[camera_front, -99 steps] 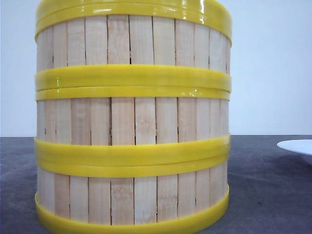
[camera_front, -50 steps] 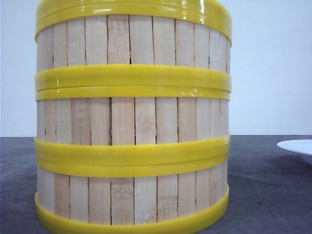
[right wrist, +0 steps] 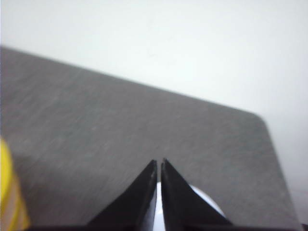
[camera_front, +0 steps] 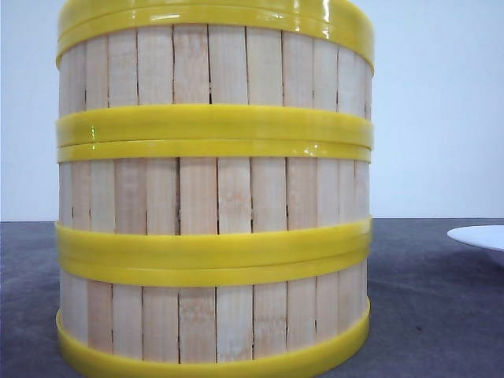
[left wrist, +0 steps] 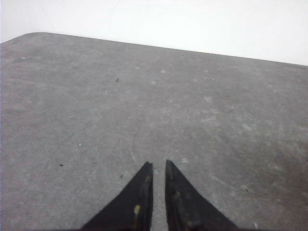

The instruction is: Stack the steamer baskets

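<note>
Three steamer baskets [camera_front: 213, 197] stand stacked in one column close to the front camera, pale bamboo slats between thick yellow rims. A yellow edge of the steamer baskets [right wrist: 8, 192] shows at the side of the right wrist view. My left gripper [left wrist: 158, 163] is shut, holding nothing, over bare grey table. My right gripper [right wrist: 159, 161] is shut too, empty, hanging above the white plate. Neither gripper appears in the front view.
A white plate [camera_front: 480, 236] lies on the grey table [camera_front: 425, 299] to the right of the stack; the plate [right wrist: 204, 199] shows under my right fingers. The table's rounded far corner [right wrist: 257, 118] and its far edge [left wrist: 168, 47] meet a white wall.
</note>
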Robot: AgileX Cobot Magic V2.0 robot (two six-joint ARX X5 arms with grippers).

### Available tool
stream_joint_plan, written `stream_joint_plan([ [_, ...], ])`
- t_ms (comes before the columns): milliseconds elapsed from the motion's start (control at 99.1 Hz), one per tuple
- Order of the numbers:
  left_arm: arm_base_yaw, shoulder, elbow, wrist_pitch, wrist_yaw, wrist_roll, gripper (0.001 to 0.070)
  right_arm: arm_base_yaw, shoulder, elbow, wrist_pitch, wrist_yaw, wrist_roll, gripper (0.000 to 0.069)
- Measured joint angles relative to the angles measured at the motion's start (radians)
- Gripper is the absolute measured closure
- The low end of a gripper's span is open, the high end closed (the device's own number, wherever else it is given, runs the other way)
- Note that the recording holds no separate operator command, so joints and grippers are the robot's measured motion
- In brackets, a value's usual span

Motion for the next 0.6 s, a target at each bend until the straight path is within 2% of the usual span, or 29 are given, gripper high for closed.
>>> stream_joint_plan([
  [222,0.0,0.0,0.0,0.0,0.0,0.0,0.0691,-0.331,0.0,-0.001,0.154,-0.249,-0.125,0.0681],
  [394,0.0,0.0,0.0,0.0,0.0,0.0,0.0691,-0.592,-0.006,-0.036,0.234,-0.463,-0.16,0.0681],
  [595,0.0,0.0,0.0,0.0,0.0,0.0,0.0691,-0.729,-0.08,-0.222,0.377,-0.584,-0.165,0.0681],
])
